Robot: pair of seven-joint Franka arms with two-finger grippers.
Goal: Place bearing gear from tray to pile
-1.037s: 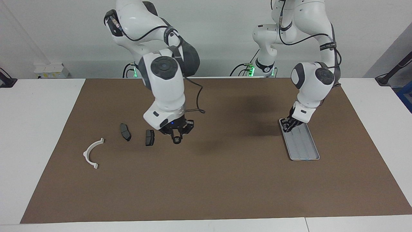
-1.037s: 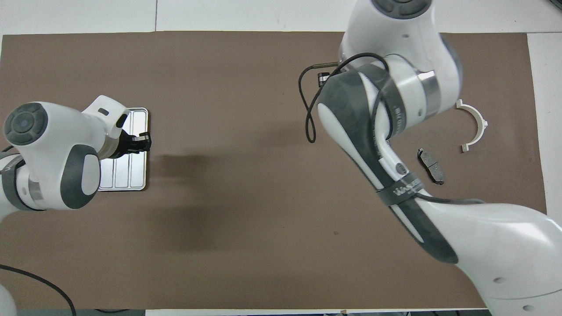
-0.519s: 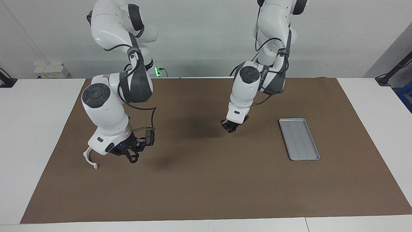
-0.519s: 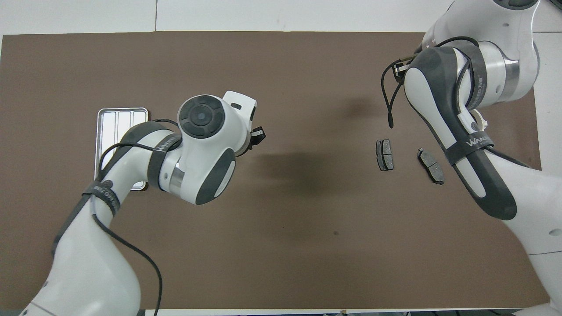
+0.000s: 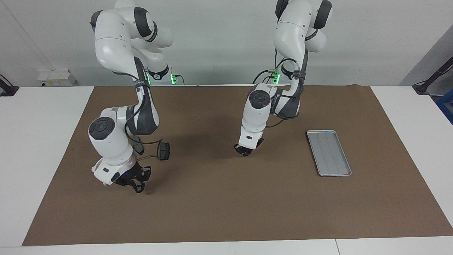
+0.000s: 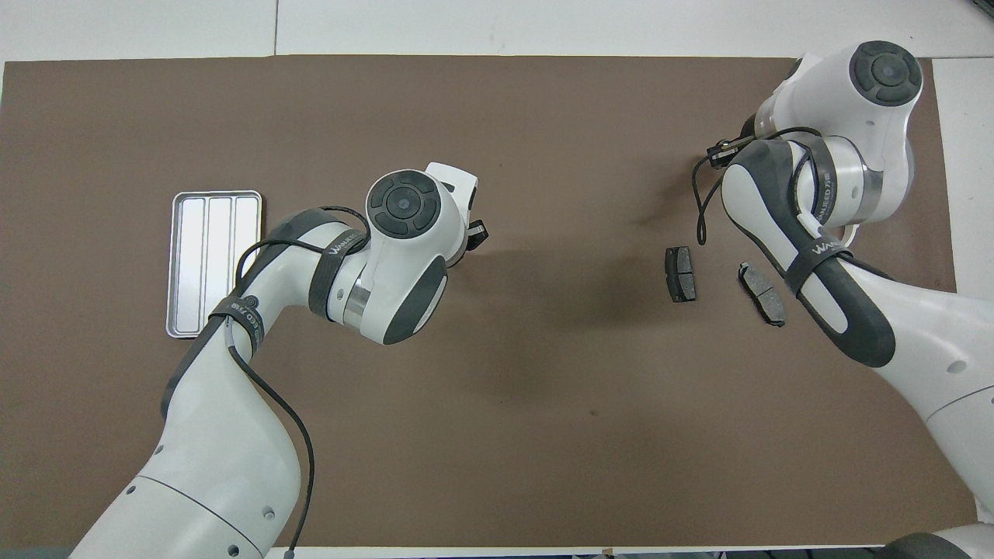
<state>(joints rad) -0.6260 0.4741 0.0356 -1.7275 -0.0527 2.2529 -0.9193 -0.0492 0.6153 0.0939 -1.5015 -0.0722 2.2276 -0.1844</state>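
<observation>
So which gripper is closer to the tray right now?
Left. The left gripper hangs over the bare mat beside the tray; the right gripper is down at the right arm's end, by the brake pads.

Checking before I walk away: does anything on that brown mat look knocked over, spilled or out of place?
Nothing stands out. The flat silver-grey metal tray lies empty; two dark grey brake pads lie flat, apart. The right gripper holds a small dark ring low over the brown mat.

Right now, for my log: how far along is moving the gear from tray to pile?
Done: tray is bare. In hand: right gripper holds the gear low over the mat beside a brake pad. Remaining: release it. The left gripper moves, part open around something, low over mid-mat.
</observation>
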